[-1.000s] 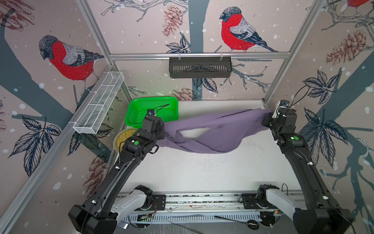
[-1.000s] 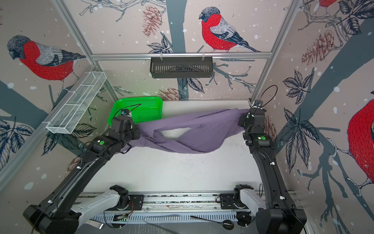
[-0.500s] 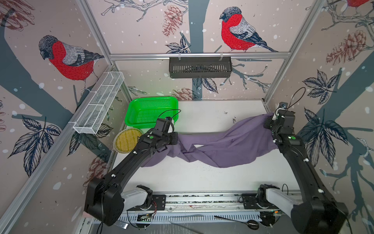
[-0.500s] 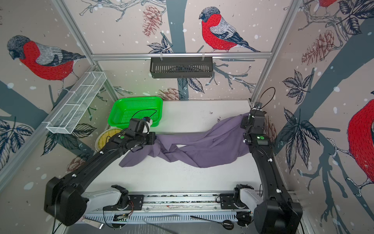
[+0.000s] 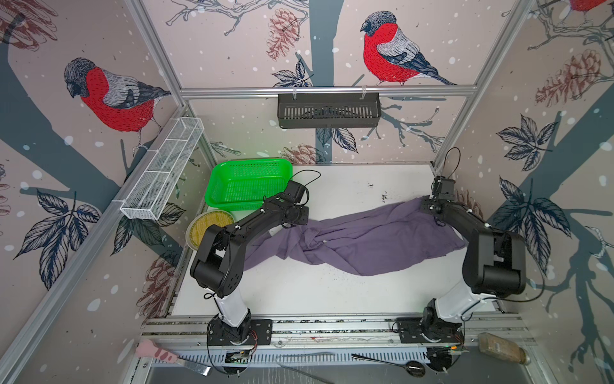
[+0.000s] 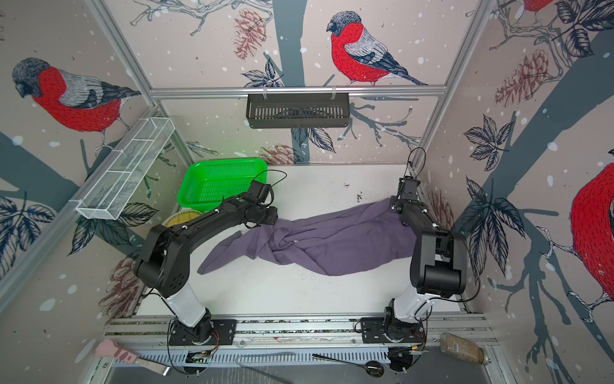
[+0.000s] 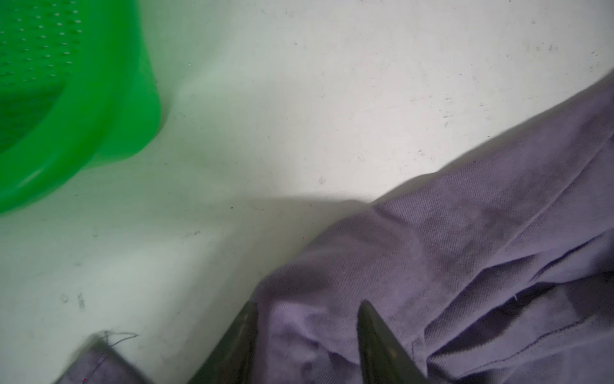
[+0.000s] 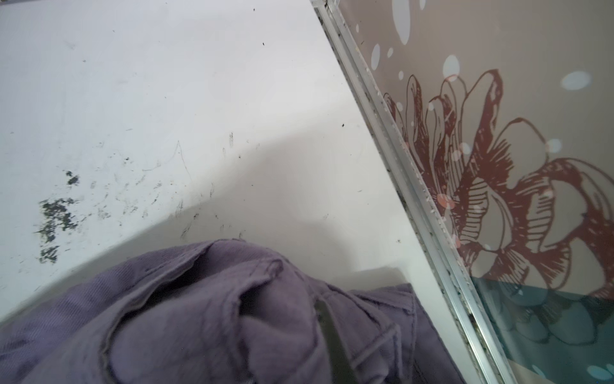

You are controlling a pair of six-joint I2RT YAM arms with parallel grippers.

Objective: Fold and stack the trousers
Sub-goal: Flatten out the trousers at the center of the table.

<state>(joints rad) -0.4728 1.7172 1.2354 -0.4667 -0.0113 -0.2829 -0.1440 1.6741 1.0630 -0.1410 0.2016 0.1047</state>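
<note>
1. The worktop [image 5: 332, 299] has bare room in front of the cloth. I judge that the best place to spread and fold, so keep the work there.
2. The trousers [image 5: 372, 242] lie across the worktop from side to side. They are broad at the right end and twisted and bunched in the middle, with one end trailing toward the front left. The step in hand looks like laying them out flat. The twist needs to come out before any fold, or the fold locks it in.
3. The basket [image 5: 252, 162] stands at the back left, near the cloth but apart from it. Any pull to the left ought to stay clear of it.
4. The left hand [image 7: 307, 309] sits low over the left part of the trousers. Its fingers [image 7: 378, 342] are apart, with cloth between them but not pinched. Lift it straight up so nothing snags, then grip again at a clean edge.
5. The right hand [image 5: 428, 206] is at the far right end of the trousers. In the wrist view, cloth bunches round one finger [image 8: 329, 335], and I cannot tell whether it is clamped or loose. If it holds, a gentle pull rightward should help undo the twist.
</note>
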